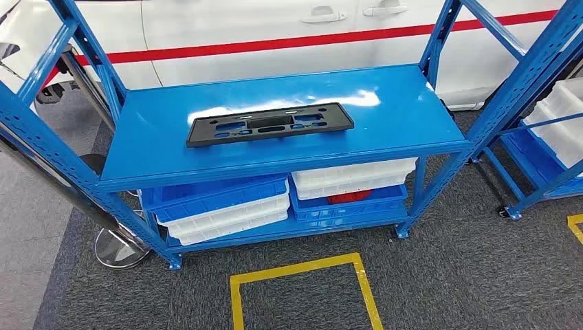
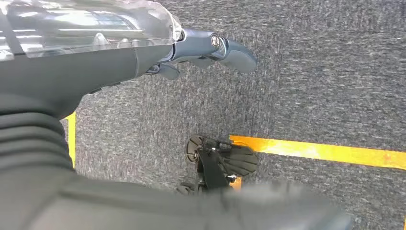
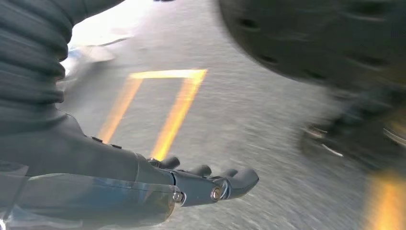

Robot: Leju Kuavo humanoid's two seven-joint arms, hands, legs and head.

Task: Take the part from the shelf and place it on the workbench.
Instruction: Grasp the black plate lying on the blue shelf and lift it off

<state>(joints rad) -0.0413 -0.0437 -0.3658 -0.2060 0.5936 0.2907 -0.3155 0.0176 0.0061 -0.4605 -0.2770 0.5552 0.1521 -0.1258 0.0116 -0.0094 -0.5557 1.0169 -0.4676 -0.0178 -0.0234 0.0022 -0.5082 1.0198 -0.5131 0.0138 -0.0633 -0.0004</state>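
a blue metal shelf [image 1: 385,96] stands on grey carpet [image 1: 454,275], and the black part [image 1: 269,124], a long flat plate with cut-outs, lies on its top board, near the middle and a little toward the front edge, with its long side running roughly along that edge. on the lower level, a stack of white trays [image 1: 223,220] under a blue tray [image 1: 213,196] sits at the left end, and white trays [image 1: 354,179] over a blue bin [image 1: 347,206] sit at the right end. a yellow taped square [image 1: 302,285] marks the carpet in front of the shelf. behind the shelf is a white car with a red stripe [image 1: 275,42].

the left robot hand [image 2: 201,52] hangs over the carpet, fingers extended and apart, holding nothing. the right robot hand [image 3: 206,182] likewise hangs above the carpet near yellow tape [image 3: 177,110], fingers stretched out and empty; that view is blurred.
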